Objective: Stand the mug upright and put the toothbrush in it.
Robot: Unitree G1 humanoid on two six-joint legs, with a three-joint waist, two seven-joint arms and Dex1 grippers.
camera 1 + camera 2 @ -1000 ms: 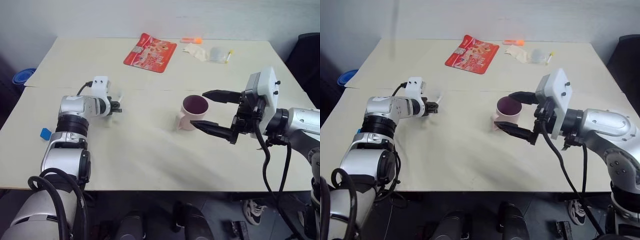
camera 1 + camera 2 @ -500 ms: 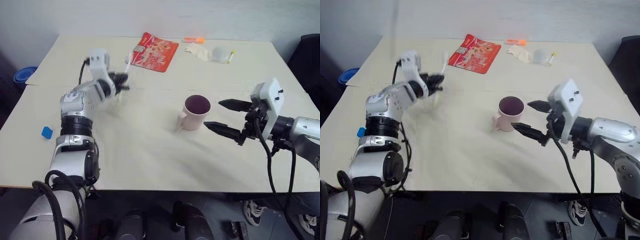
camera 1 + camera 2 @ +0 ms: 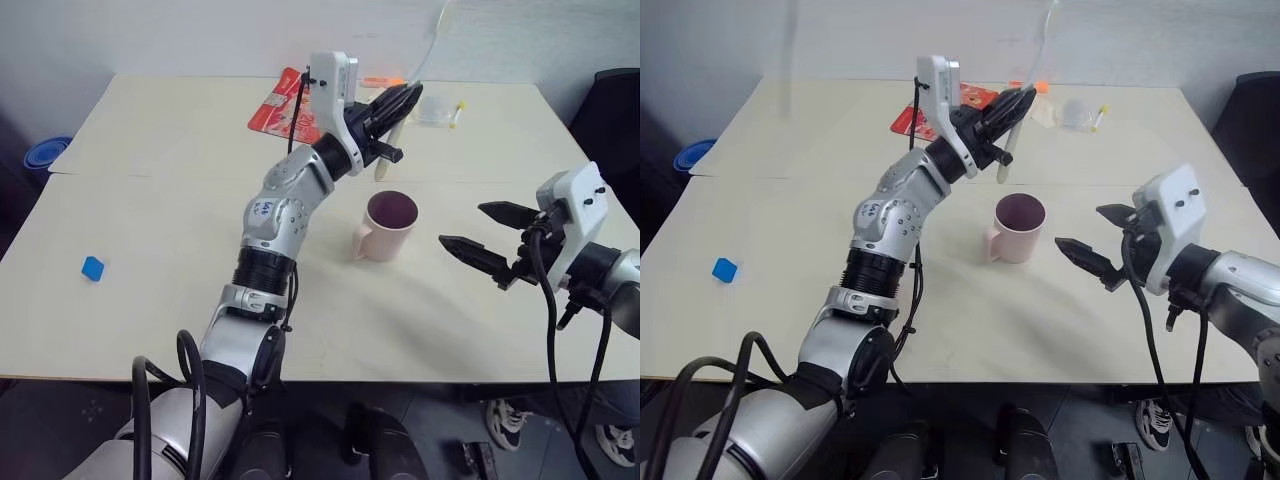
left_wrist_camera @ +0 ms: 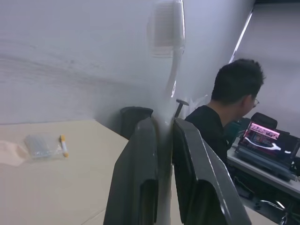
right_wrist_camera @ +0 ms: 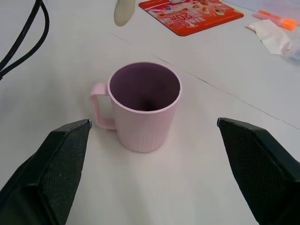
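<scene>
The pale pink mug (image 3: 388, 226) stands upright mid-table, handle toward my left, its dark inside empty (image 5: 144, 89). My left gripper (image 3: 405, 96) is raised over the table just behind the mug and is shut on the white toothbrush (image 3: 382, 168). The brush is tilted, its handle end hanging above the mug's far rim (image 5: 124, 11) and its bristle head (image 4: 164, 28) pointing up and away. My right gripper (image 3: 465, 225) hovers open to the right of the mug, apart from it, one finger (image 5: 61, 154) on either side of it in the right wrist view.
A red packet (image 3: 290, 105), an orange marker (image 3: 385, 80), a crumpled tissue (image 3: 392, 102) and a clear bag (image 3: 438, 108) lie at the table's far side. A small blue block (image 3: 92, 267) sits near the left edge. A person (image 4: 225, 117) sits beyond the table.
My left arm swung up and to the right with the toothbrush, from the table's left side to behind the mug. My right gripper drew back to the right from the mug, still open.
</scene>
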